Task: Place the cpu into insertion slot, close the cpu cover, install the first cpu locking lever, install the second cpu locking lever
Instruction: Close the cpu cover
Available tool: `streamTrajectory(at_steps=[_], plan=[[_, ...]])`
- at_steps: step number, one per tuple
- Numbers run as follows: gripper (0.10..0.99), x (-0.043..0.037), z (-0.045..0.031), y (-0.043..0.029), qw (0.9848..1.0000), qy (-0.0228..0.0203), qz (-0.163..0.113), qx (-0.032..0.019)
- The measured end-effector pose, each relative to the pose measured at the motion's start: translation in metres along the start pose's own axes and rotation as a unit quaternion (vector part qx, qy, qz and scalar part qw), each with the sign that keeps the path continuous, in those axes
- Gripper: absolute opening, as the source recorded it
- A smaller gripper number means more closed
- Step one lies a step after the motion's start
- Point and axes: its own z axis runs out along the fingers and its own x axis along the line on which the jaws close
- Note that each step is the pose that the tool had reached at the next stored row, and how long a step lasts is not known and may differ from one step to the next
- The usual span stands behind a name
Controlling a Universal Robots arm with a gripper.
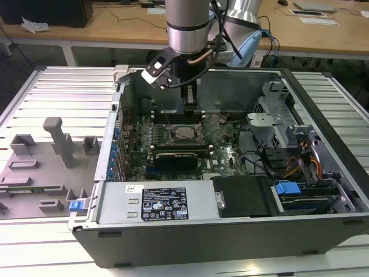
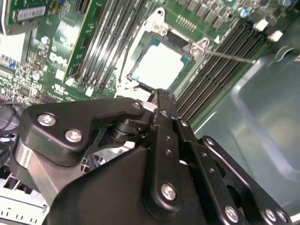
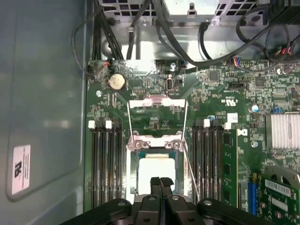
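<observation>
The cpu [image 3: 153,171] lies flat in the insertion slot [image 3: 130,174], its pale face up, on the green board inside the open computer case [image 1: 230,242]. Grey metal of the slot frames the chip. One thin wire locking lever [image 3: 191,172] slants up beside the slot, also seen as a rod [image 2: 230,56] in the second wrist view. My gripper [image 3: 160,182] hangs just above the edge of the cpu [image 2: 157,65] with its black fingers shut together and nothing between them. In the exterior view the gripper [image 1: 190,107] stands over the slot [image 1: 184,134].
Black memory slots [image 3: 107,164] flank the socket on both sides. A long black card [image 1: 179,157] lies in front of it, with a power supply [image 1: 155,202] and drive bays [image 1: 300,173] nearby. Grey fixtures [image 1: 57,141] stand on the ribbed table at the exterior view's left.
</observation>
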Motion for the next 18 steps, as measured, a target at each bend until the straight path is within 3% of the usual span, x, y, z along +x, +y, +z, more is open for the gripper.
streamTrajectory(at_steps=[3,5,7,10,18], plan=[[0.106,0.0000,0.0009,0.0106,1.0000,0.0000,0.000,0.0043],[0.106,0.0000,0.0022,0.0255,0.9999,0.0000,0.000,0.0126],[0.106,-0.0001,0.0028,0.0319,0.9999,0.0001,0.000,0.0163],[0.106,-0.0001,0.0042,0.0492,0.9997,-0.0001,0.001,0.0264],[0.106,-0.0001,0.0067,0.0768,0.9991,0.0000,0.001,0.0416]])
